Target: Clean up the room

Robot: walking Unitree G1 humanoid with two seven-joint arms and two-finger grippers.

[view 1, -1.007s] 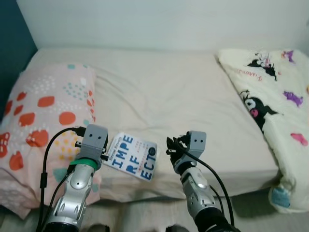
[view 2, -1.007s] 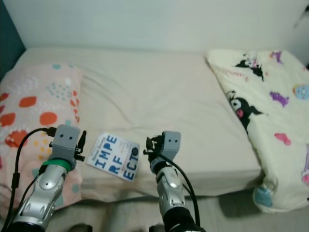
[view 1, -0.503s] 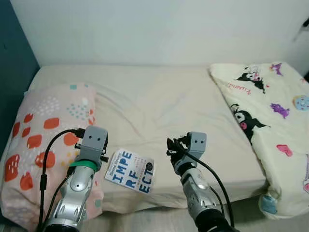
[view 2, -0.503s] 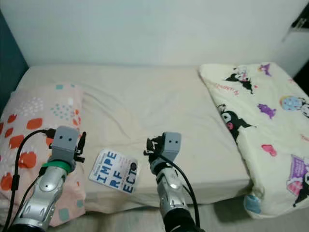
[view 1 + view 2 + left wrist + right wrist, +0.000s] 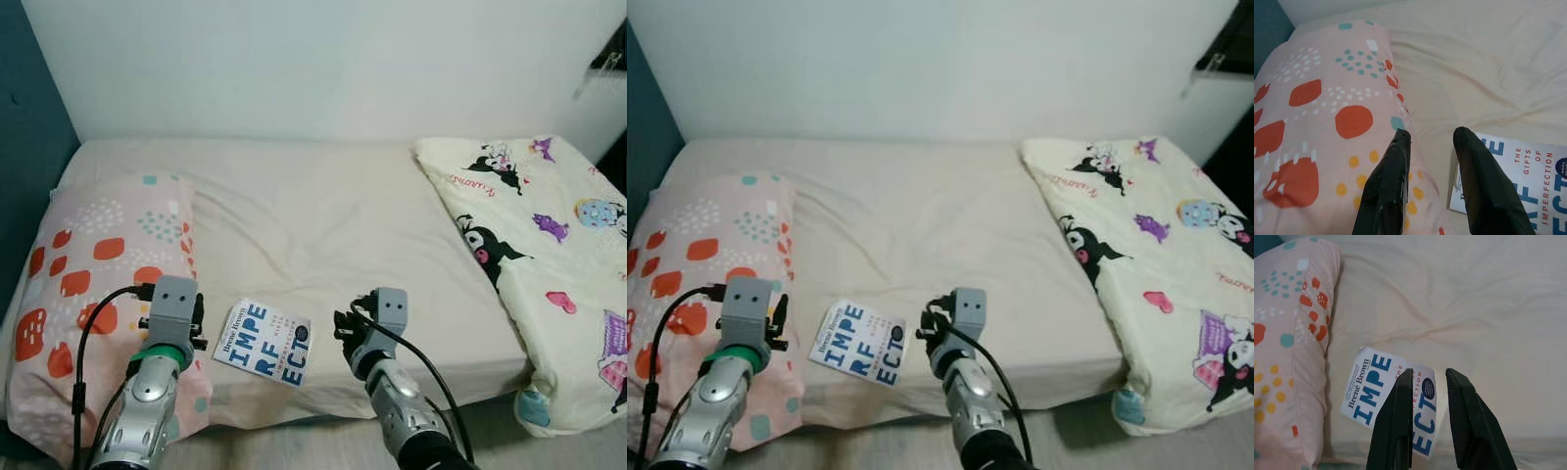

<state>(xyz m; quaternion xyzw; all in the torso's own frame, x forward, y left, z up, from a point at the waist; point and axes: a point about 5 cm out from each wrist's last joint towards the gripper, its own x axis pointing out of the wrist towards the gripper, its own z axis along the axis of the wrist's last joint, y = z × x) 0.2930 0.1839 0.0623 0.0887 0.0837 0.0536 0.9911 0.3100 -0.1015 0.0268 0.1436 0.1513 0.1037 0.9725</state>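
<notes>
Book (image 5: 264, 342), white cover with blue lettering, lies flat near the bed's (image 5: 323, 215) front edge, just beside the spotted pink pillow (image 5: 93, 284) at the left end; a cartoon-print blanket (image 5: 549, 264) covers the right end. Left gripper (image 5: 1430, 137) hovers over the pillow's inner edge, fingers parted, holding nothing. Right gripper (image 5: 1427, 374) hangs to the right of the book, fingers slightly parted, likewise empty.

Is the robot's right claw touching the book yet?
Apart. In the left eye view the right gripper sits beside the book, with bare sheet between them.
</notes>
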